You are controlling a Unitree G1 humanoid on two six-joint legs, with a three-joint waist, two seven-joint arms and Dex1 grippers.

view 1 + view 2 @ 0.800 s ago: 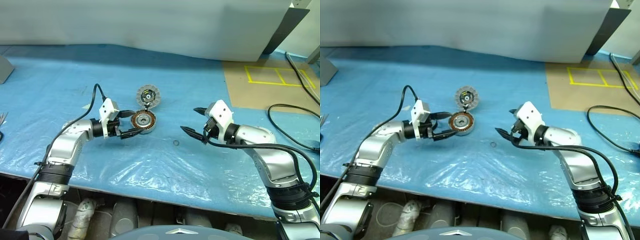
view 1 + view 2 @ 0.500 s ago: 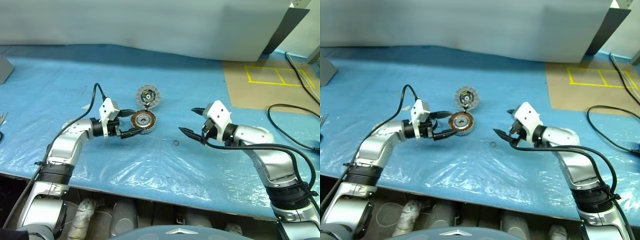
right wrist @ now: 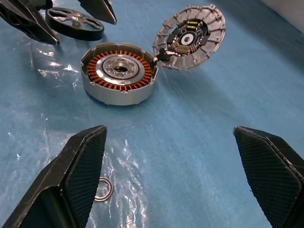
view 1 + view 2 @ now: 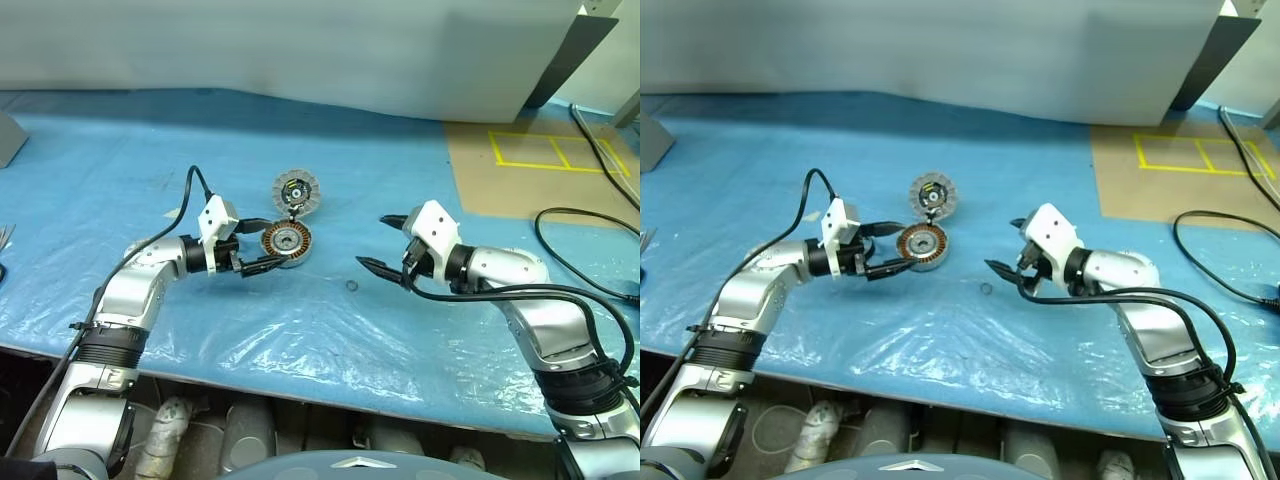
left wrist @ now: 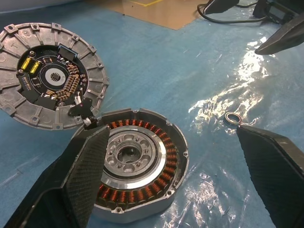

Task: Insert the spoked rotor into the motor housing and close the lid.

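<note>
The motor housing [image 4: 287,242], a silver ring with copper coils around a silver hub, lies on the blue sheet. Its round lid [image 4: 296,192] is swung open behind it on a hinge, showing a circuit board. The black spoked rotor [image 3: 76,23] lies flat on the sheet beyond the housing, by my left gripper's fingers [image 3: 29,20]. My left gripper [image 4: 272,243] is open at the housing's left side, one finger [image 5: 85,175] over its rim, holding nothing. My right gripper [image 4: 372,240] hovers open and empty to the right of the housing, pointing at it.
A tiny loose washer ring [image 4: 351,286] lies on the sheet between the housing and my right gripper. A brown board with yellow tape [image 4: 550,150] and black cables [image 4: 585,225] are at the right. A white wall closes the back.
My right gripper has edged slightly left toward the housing. The left gripper, housing and lid have not moved.
</note>
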